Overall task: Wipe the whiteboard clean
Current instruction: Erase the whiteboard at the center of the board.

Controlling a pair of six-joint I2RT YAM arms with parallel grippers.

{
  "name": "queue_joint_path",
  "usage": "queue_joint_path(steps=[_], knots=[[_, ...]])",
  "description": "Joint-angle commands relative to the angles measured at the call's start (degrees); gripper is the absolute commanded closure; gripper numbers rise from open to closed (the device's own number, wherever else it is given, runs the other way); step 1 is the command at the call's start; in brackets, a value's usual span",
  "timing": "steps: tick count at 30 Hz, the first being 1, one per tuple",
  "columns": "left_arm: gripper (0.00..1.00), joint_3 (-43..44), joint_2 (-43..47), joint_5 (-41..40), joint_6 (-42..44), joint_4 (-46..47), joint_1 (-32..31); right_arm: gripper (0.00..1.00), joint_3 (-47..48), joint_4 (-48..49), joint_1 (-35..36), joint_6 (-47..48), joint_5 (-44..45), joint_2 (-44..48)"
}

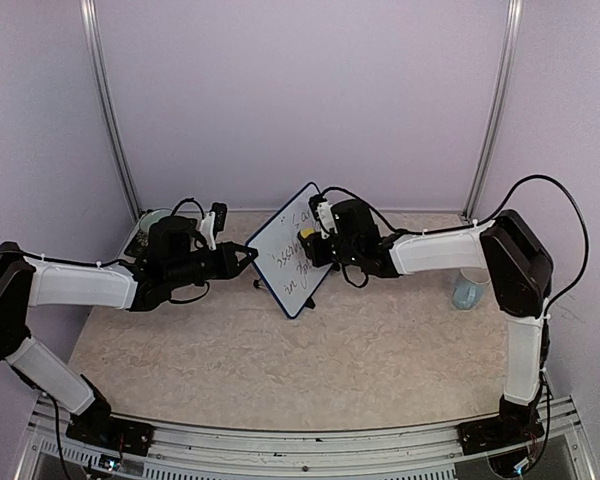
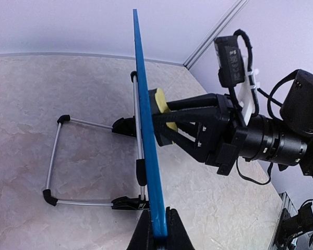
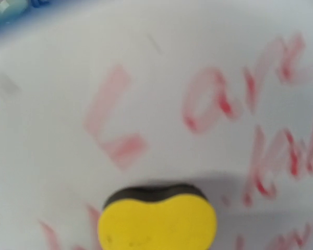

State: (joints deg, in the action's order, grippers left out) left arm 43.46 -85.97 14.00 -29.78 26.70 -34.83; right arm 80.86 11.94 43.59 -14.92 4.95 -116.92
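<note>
Top view: I note the whiteboard (image 1: 292,262) standing on the table (image 1: 280,350), between left gripper (image 1: 248,257) and right gripper (image 1: 318,238). Left wrist: left jaws clamped on its blue frame; right jaws clamped on a yellow sponge (image 2: 159,101) touching its face. Right wrist: sponge against smeared red writing (image 3: 214,99).

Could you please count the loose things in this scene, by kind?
Whiteboard: 1
Yellow sponge: 1
Clear cup: 1
Pale round thing, half hidden behind the left arm: 1
Total: 4
</note>
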Motion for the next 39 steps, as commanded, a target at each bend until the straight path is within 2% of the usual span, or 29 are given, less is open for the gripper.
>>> queue_joint_path(steps=[1,16,20,30,39], knots=[[1.00,-0.30,0.19,4.82,-0.11,0.78,-1.21,0.87,-3.49,-2.96,-0.83,-0.46,-0.68,0.10],[1.00,-0.31,0.34,4.72,0.04,0.48,-1.13,0.87,12.39,-7.82,-0.88,1.49,-0.73,-3.05],[1.00,-0.31,0.46,4.67,0.04,0.47,-1.16,0.86,11.10,-7.40,-0.92,1.20,-0.73,-3.18],[1.00,-0.22,-0.02,5.02,-0.19,0.68,-1.19,0.87,-0.38,-3.24,-0.91,-1.23,-2.78,-1.02],[1.00,-0.22,0.03,4.82,-0.16,0.64,-1.13,0.87,1.94,-3.33,-0.88,-1.65,-4.25,-1.42]])
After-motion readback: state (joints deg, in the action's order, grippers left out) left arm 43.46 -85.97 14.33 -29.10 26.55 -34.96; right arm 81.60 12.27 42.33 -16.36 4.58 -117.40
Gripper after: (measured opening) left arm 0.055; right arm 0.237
